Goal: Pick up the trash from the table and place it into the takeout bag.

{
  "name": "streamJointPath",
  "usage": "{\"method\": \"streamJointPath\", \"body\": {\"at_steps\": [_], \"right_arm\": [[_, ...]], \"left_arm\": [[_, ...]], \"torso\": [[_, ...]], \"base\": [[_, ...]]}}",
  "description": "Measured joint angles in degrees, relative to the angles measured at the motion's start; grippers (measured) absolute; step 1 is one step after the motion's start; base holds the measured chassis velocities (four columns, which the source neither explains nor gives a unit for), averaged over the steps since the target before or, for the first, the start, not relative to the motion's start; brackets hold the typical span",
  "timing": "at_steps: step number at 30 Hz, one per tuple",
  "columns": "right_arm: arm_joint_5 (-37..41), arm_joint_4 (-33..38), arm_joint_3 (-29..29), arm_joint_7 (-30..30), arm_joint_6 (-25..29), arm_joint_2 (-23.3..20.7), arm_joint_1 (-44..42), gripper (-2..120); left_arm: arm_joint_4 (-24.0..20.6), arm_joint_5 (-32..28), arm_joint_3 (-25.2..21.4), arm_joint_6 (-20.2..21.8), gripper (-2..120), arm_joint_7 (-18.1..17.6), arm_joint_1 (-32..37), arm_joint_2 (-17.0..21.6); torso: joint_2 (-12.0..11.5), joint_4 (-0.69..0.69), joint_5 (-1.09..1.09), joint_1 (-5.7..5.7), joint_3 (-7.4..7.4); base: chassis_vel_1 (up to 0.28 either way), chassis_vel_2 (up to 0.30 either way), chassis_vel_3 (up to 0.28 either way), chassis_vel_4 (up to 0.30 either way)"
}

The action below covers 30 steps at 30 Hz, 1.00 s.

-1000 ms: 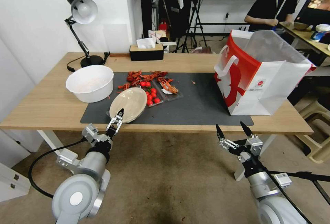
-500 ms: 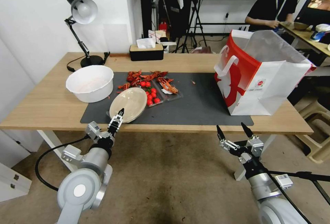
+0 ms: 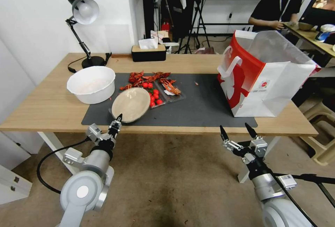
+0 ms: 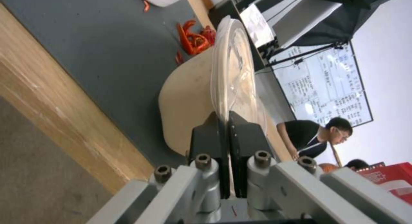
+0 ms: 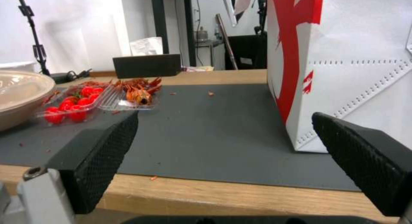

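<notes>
left tool (image 3: pixel 116 121) clamped on near rim of tilted beige round plate (image 3: pixel 131 104), light-wood worktop (image 3: pixel 49 108), right tool (image 3: pixel 236 132) spread wide at 5 o'clock, red-and-white paper takeout bag (image 3: pixel 265 77) at 2 o'clock

You have a light-wood surface (image 3: pixel 45 110) with a dark grey mat (image 3: pixel 204 106) across it. On the bare wood stand a desk lamp (image 3: pixel 83 28) and black tissue box (image 3: pixel 148 53); the takeout bag (image 3: pixel 265 77) straddles the mat's edge.

No text reads clearly — the takeout bag (image 3: pixel 265 80) logo seems illegible.
</notes>
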Motion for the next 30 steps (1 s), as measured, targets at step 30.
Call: {"method": "streamJointPath", "body": {"at_steps": [30], "right_arm": [[-3.5,2.9,-0.4,0.5,-0.4,1.8,-2.7,100]], "left_arm": [[17.7,9.3,5.5,-20.2,0,50.4,-17.3,17.4]], "torso": [[0.0,0.01,0.0,0.01,0.0]], "base": [[0.0,0.0,0.0,0.0]]}}
